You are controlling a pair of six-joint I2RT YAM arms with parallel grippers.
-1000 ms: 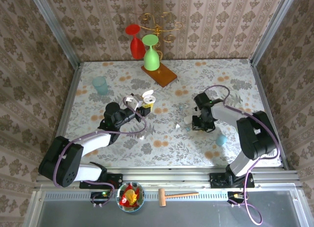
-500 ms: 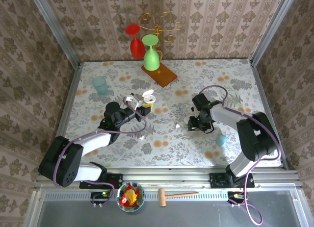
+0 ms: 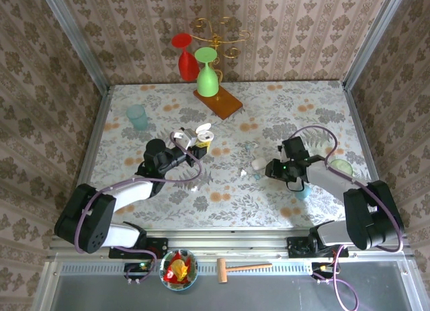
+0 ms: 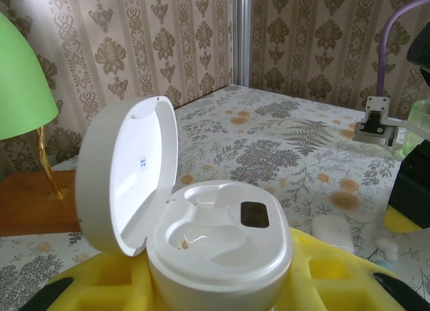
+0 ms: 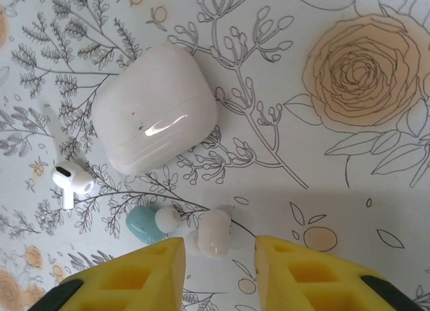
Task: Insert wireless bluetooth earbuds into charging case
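My left gripper (image 4: 218, 292) is shut on the charging case (image 4: 218, 247), a round white case held upright with its lid (image 4: 127, 173) swung open to the left and both wells bare. From above, the case (image 3: 203, 131) sits at the left gripper's (image 3: 197, 147) tip. My right gripper (image 5: 219, 252) hangs open just over the table. Its yellow fingers (image 5: 144, 274) straddle a small white earbud (image 5: 216, 232), with a gap on the right side. A teal-and-white earbud (image 5: 151, 222) lies just left of it, and a stemmed white earbud (image 5: 72, 182) farther left.
A closed white case (image 5: 154, 117) lies just beyond the earbuds, in front of the right gripper (image 3: 269, 168). A small blue cup (image 3: 304, 190) and a green cup (image 3: 341, 167) stand by the right arm, a teal cup (image 3: 137, 115) far left. Glasses on a wooden board (image 3: 218, 101) stand at the back.
The right arm has swung out to the right and its gripper now points left at the earbuds, jaws wider than a second ago. The left arm and the case have not moved.
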